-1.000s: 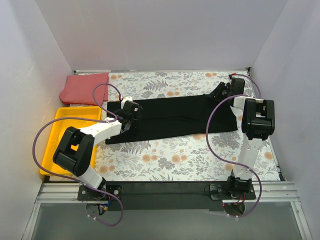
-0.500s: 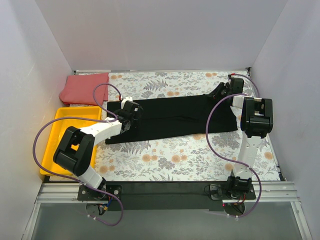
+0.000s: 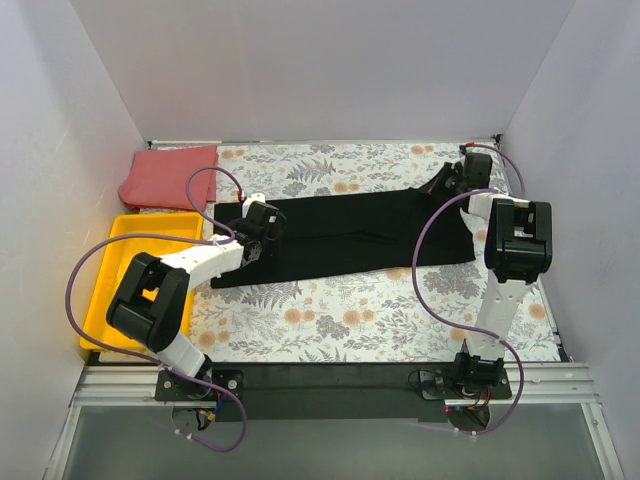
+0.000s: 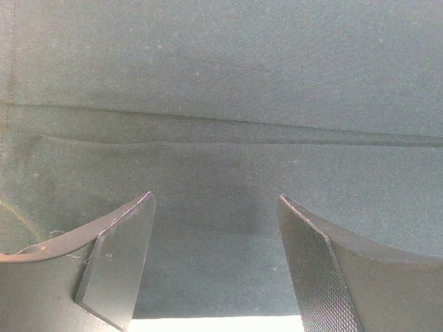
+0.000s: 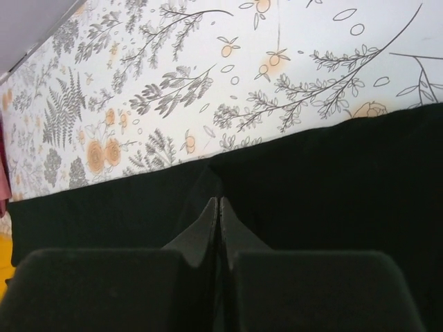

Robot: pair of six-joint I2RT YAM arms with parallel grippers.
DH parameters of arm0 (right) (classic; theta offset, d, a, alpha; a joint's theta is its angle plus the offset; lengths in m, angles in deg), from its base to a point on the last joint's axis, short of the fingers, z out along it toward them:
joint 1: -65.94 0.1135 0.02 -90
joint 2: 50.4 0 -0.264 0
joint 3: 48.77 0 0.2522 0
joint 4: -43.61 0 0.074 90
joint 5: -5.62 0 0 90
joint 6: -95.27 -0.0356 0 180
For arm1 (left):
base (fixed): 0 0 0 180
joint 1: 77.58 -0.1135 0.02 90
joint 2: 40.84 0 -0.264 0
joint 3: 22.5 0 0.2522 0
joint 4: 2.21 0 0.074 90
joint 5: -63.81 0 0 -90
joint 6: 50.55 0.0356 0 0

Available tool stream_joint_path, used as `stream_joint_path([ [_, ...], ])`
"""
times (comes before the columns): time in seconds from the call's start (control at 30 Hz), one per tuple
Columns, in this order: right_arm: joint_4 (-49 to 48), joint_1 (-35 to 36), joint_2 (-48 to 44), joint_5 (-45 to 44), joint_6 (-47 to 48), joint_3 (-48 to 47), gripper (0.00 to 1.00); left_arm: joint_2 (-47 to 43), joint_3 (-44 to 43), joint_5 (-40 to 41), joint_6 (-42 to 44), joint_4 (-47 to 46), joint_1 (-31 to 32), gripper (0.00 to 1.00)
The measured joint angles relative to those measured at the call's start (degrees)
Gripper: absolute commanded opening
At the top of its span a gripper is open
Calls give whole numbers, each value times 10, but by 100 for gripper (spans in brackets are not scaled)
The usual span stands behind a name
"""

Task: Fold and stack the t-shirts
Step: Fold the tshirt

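Black t-shirt [image 3: 345, 238] is laid as a long strip across floral cloth [image 3: 340, 320]. L gripper [image 4: 214, 207] is held open over its left end; R gripper [image 5: 219, 204] is pinched shut on its far right edge. Coral-red t-shirt [image 3: 168, 175] is folded at far-left corner.

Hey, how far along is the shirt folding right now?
Done: the red shirt lies folded in the far left corner. In hand: the black shirt is a long strip; the right gripper pinches its far edge, the left gripper hangs open over it. Left: fold it short and stack the two.
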Motion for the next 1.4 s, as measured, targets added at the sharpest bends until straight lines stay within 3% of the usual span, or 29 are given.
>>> stream_joint_path([
  [0.3, -7, 0, -77, -31, 11, 52, 1, 0, 0, 0, 0, 0, 0, 70],
  [1.1, 11, -10, -100, -106, 21, 132, 3, 0, 0, 0, 0, 0, 0, 70],
  [1.4, 36, -11, -107, -113, 67, 132, 39, 0, 0, -1, 1, 0, 0, 70],
])
